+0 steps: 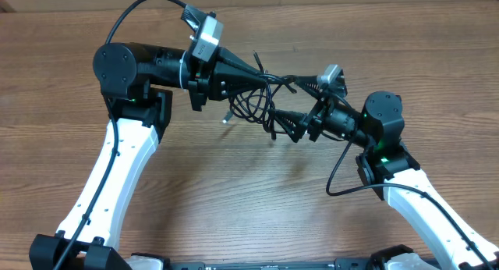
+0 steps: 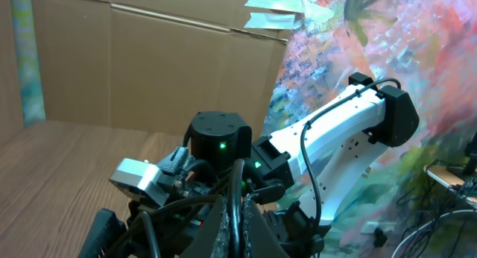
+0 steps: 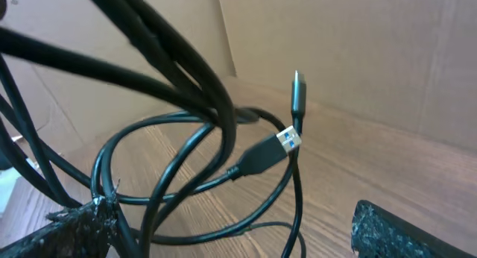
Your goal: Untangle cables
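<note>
A: Cables [image 1: 256, 106], whereabouts?
B: Mid-desk, toward the far edge, bunched between the two wrists. Lifted, not resting on the desk [image 1: 234, 192].
A: Left fingers [image 1: 259, 76]?
B: Clamped tight on black cord at the far side of the bunch. From the left wrist, several cords looping down out of the pinch.
A: Right fingers [image 1: 288, 124]?
B: Spread wide, holding nothing. Aimed toward the left edge, loops directly ahead, a few strands close against one pad.
A: Long axis of the bunch?
B: Roughly left edge to right edge, from the pinch across to the right wrist, with loops off it toward the near edge.
A: Loose ends?
B: USB plug [image 3: 277, 144] amid the loops, second plug [image 3: 297, 94] upright just above it in the right wrist view.
A: Nearer arm for the free loops?
B: Right, by judgement. Probably a straight reach along that axis, onto a loop near the USB plug, away from the pinch.
</note>
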`<state>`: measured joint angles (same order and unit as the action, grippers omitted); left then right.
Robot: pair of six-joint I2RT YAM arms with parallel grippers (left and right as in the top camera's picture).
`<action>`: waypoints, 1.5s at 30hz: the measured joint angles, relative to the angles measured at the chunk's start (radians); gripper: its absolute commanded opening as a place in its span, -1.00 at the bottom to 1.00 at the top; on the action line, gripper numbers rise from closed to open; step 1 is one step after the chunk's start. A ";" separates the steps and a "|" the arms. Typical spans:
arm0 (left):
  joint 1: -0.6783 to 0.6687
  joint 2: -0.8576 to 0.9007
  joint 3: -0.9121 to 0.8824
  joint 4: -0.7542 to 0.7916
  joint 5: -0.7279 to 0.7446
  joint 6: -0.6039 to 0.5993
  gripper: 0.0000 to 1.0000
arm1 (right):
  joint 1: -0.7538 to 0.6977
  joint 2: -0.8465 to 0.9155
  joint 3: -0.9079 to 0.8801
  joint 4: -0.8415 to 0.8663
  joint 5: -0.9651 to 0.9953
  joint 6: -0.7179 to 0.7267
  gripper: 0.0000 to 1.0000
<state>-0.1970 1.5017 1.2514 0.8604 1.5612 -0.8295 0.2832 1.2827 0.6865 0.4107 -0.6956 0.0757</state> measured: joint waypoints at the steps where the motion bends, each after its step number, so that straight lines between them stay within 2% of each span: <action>1: 0.000 0.000 0.000 0.000 0.000 0.000 -0.92 | 0.000 0.000 0.000 -0.002 0.001 0.000 1.00; 5: 0.000 0.000 0.000 0.000 0.000 0.000 -0.92 | 0.000 0.000 0.000 -0.025 0.000 0.002 1.00; 13: 0.000 0.000 0.000 0.000 -0.025 0.002 -0.92 | 0.020 -0.002 0.000 -0.179 -0.030 0.003 1.00; 14: 0.000 0.000 0.000 -0.001 -0.028 0.002 -0.92 | 0.023 -0.002 0.000 -0.206 -0.033 0.004 0.92; 15: 0.000 0.000 0.000 -0.001 -0.029 0.002 -0.91 | 0.026 -0.002 0.000 -0.225 -0.033 0.004 0.78; 16: 0.000 0.000 0.000 0.000 -0.032 0.002 -0.91 | 0.026 -0.002 0.000 -0.245 -0.034 0.006 0.53; 18: 0.000 0.000 0.000 0.000 -0.032 0.002 -0.92 | 0.026 -0.002 0.000 -0.270 -0.035 0.006 -0.14; 19: 0.000 0.000 0.000 -0.001 -0.034 0.002 -0.91 | 0.026 -0.002 0.000 -0.283 -0.036 0.005 -0.67; 20: 0.000 0.000 0.000 0.000 -0.037 0.002 -0.92 | 0.026 -0.002 0.000 -0.292 -0.037 0.005 -0.85; 21: 0.000 0.000 0.000 -0.001 -0.039 0.002 -0.91 | 0.026 -0.002 0.000 -0.297 -0.038 0.003 -0.92; 27: 0.000 0.002 0.000 -0.001 -0.039 0.002 -0.92 | 0.026 -0.003 0.000 -0.345 -0.010 0.002 -0.92; 37: 0.025 0.014 0.000 -0.003 -0.043 0.002 -0.92 | 0.023 -0.011 0.002 -0.582 0.347 -0.001 -0.92; 45: 0.035 0.014 0.000 -0.004 -0.047 0.002 -0.92 | -0.074 -0.011 0.002 -0.599 0.506 -0.001 -0.92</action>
<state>-0.1616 1.5158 1.2514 0.8566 1.5143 -0.8272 0.2092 1.2716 0.6888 -0.1883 -0.1894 0.0750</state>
